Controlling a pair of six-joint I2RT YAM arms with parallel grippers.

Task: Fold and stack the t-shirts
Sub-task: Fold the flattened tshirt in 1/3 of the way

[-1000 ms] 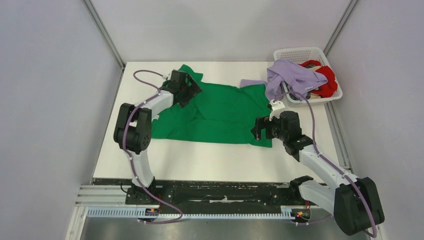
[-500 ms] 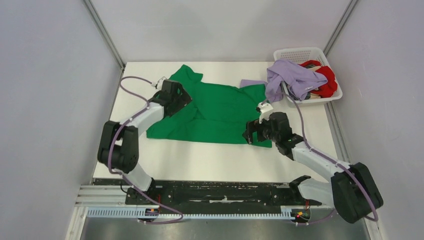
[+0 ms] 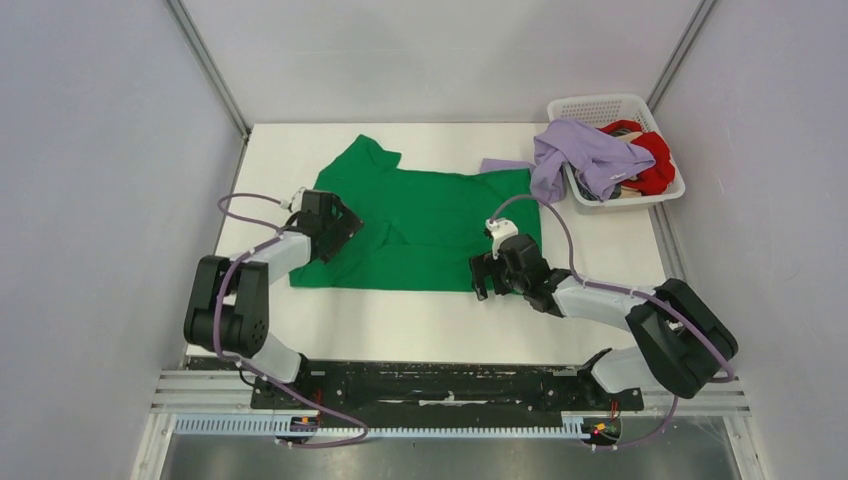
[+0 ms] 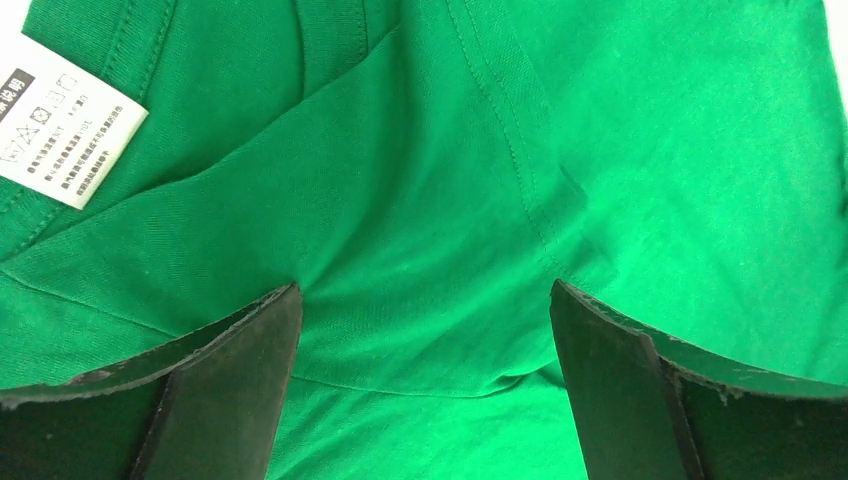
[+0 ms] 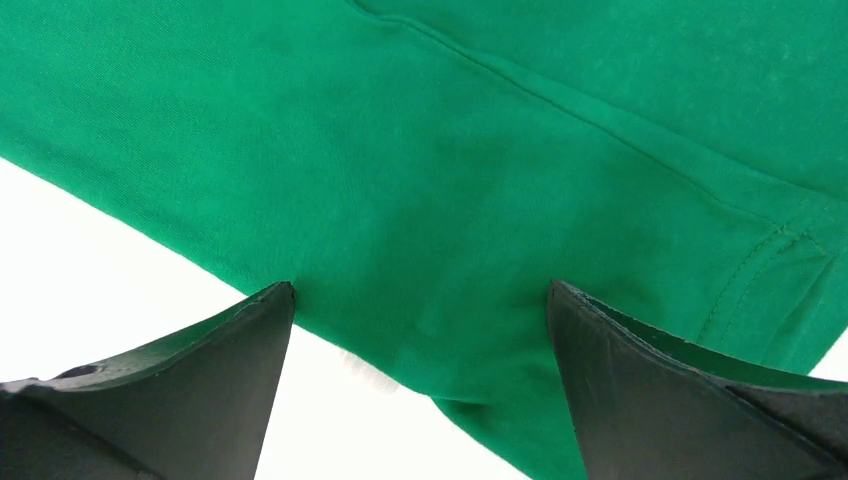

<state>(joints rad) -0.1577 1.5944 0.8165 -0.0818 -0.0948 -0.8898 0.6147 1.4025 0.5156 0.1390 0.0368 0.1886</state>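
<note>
White table (image 3: 420, 322) is enclosed by pale grey walls. Green t-shirt (image 3: 440, 215) is spread mostly flat mid-table, with seams and a few folds seen in the wrist views.

Left gripper (image 3: 343, 226) is set low over the shirt's left edge. Jaws are spread wide and nothing is gripped; cloth fills the gap between the fingers (image 4: 240, 370). A white care label (image 4: 62, 135) is seen on the cloth beyond them.

Right gripper (image 3: 483, 277) is placed at the shirt's near-right hem, jaws likewise wide apart, nothing clamped. Hem and bare table are seen between its fingers (image 5: 230, 380).

Lavender t-shirt (image 3: 585, 155) is draped over the rim of the white basket (image 3: 600, 101) at far right. Red t-shirt (image 3: 657, 160) is bunched inside.
</note>
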